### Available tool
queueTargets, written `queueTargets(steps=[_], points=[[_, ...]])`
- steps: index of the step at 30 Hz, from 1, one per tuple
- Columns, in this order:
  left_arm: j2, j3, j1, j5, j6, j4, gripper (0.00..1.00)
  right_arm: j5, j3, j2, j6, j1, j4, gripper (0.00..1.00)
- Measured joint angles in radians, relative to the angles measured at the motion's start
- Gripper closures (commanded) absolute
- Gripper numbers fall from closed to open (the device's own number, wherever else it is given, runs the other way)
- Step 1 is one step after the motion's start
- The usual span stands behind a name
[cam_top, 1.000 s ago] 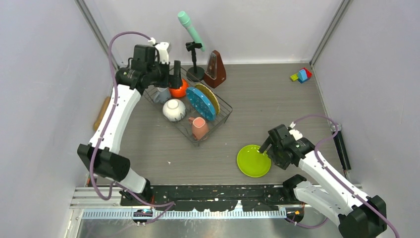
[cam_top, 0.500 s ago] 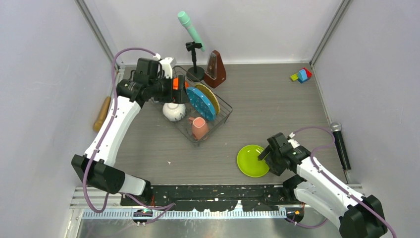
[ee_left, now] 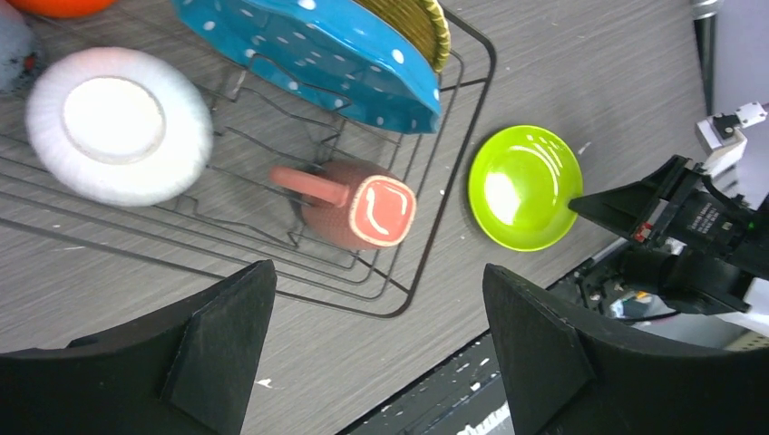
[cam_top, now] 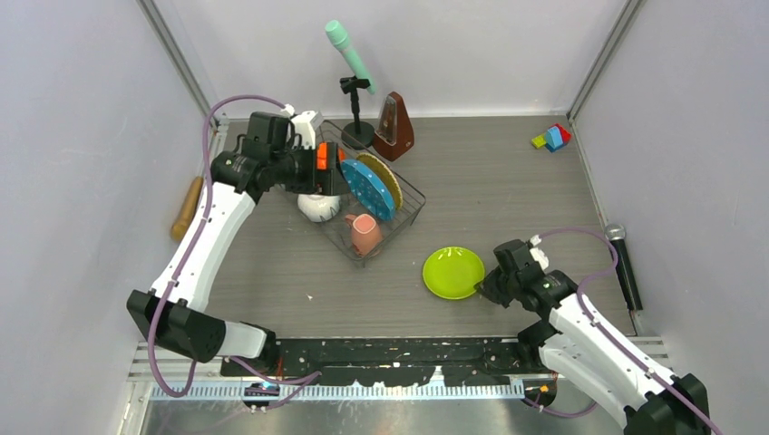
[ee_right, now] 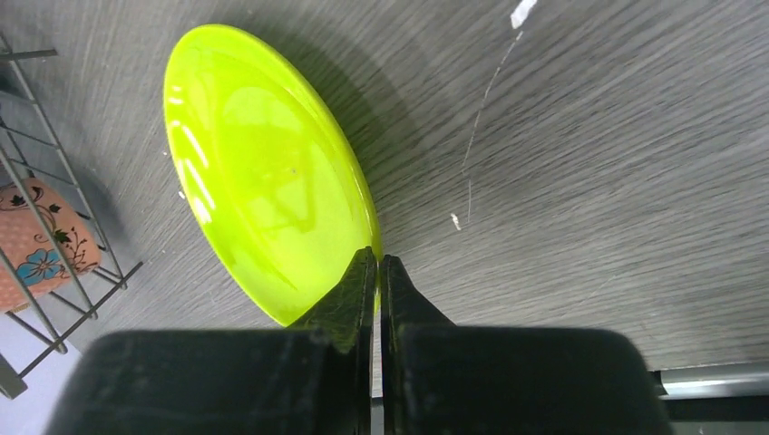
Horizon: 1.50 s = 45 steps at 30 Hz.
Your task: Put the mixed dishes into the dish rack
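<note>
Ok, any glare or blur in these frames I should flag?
Right wrist: streaky reflections across the lime-green plate, and the table grain looks smeared. Left wrist: the white bowl is soft, with a hotspot on the plate. Top external: even light, sharp, only faint shadows.

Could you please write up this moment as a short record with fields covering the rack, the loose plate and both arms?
in the dish rack: white bowl upside down, blue dotted plate, yellow woven plate, pinkish-tan mug on its side, orange bowl
outside the rack: lime-green plate, on the table beside the rack
left gripper: above the rack, jaws wide open, empty
right gripper: jaws closed on the lime-green plate's near rim
not yet loaded: lime-green plate
</note>
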Motion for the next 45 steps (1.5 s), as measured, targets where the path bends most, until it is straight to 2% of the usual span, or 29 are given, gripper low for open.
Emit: queueTargets(steps=[7, 16, 26, 34, 40, 42, 44, 45], points=[[-0.022, -0.084, 0.000, 0.131, -0.106, 0.071, 0.18, 0.022, 0.133, -0.005, -0.095, 0.000, -0.061, 1.00], [-0.023, -0.197, -0.039, 0.291, -0.272, 0.238, 0.24, 0.032, 0.380, -0.010, -0.322, 0.000, -0.056, 1.00], [-0.001, -0.240, -0.136, 0.333, -0.362, 0.417, 0.32, -0.085, 0.537, 0.087, -0.478, 0.000, -0.016, 1.00], [0.041, -0.240, -0.171, 0.336, -0.386, 0.499, 0.42, -0.200, 0.576, 0.135, -0.528, 0.000, 0.040, 1.00], [0.079, -0.240, -0.193, 0.344, -0.392, 0.518, 0.56, -0.239, 0.589, 0.148, -0.541, 0.000, 0.067, 1.00], [0.087, -0.240, -0.201, 0.348, -0.392, 0.520, 0.71, -0.248, 0.589, 0.154, -0.541, 0.000, 0.070, 1.00], [0.088, -0.240, -0.208, 0.352, -0.393, 0.523, 0.93, -0.254, 0.589, 0.161, -0.541, 0.000, 0.073, 1.00], [0.088, -0.240, -0.210, 0.355, -0.390, 0.528, 1.00, -0.256, 0.589, 0.163, -0.541, 0.000, 0.074, 0.98]])
